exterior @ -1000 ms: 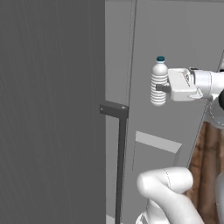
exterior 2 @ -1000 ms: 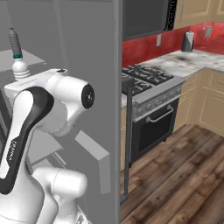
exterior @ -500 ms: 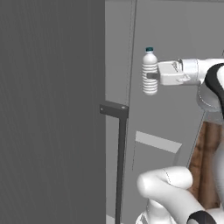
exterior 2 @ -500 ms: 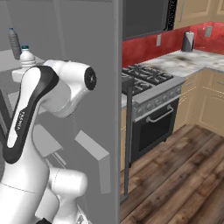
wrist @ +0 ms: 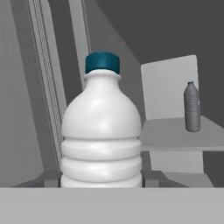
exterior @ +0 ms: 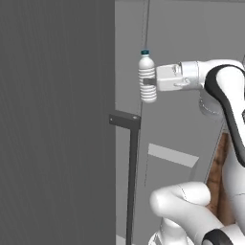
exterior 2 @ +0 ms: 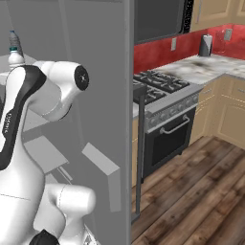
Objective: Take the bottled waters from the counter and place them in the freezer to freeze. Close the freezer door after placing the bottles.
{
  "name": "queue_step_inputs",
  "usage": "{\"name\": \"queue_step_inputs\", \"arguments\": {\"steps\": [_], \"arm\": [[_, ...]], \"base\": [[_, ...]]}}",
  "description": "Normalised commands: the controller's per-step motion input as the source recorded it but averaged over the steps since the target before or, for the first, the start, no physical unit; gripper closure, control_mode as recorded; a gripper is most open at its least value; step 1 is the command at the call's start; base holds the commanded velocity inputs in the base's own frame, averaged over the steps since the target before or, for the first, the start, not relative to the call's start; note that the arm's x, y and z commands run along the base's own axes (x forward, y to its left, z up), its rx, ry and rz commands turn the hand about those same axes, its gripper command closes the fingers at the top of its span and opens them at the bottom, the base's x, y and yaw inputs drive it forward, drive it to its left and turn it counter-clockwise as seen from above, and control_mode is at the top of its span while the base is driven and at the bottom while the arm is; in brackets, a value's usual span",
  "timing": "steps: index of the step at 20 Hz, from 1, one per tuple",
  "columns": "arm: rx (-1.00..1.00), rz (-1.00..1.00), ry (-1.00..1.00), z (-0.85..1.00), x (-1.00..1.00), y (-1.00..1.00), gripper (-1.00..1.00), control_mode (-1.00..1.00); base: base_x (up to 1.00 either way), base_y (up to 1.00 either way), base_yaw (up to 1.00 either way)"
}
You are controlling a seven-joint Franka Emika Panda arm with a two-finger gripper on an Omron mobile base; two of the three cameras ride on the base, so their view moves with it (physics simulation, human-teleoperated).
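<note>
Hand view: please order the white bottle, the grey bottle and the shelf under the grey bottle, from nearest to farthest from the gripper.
1. White bottle, held upright in the gripper.
2. Shelf, ahead to the right.
3. Grey bottle, standing farther back on it.

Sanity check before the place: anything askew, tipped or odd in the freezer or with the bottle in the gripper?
Nothing stands out. The white bottle sits upright in the gripper, cap on. The grey bottle stands upright on a freezer shelf. No spill or damage shows.
</note>
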Motion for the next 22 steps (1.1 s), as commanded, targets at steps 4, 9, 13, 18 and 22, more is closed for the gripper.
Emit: {"name": "queue_step_inputs", "arguments": {"steps": [4,9,13,18,22], "arm": [[0.0,-0.05,0.0,0.0,0.19,0.36,1.0,-1.0],[0.0,-0.04,-0.03,0.0,0.36,0.25,1.0,-1.0],[0.0,0.0,-0.13,0.0,0.36,0.15,1.0,-1.0],[0.0,0.0,-0.13,0.0,0.31,0.16,1.0,-1.0],[0.0,0.0,-0.03,0.0,0.28,0.23,1.0,-1.0]], "base": [[0.0,0.0,0.0],[0.0,0.0,0.0],[0.0,0.0,0.0],[0.0,0.0,0.0],[0.0,0.0,0.0]]}}
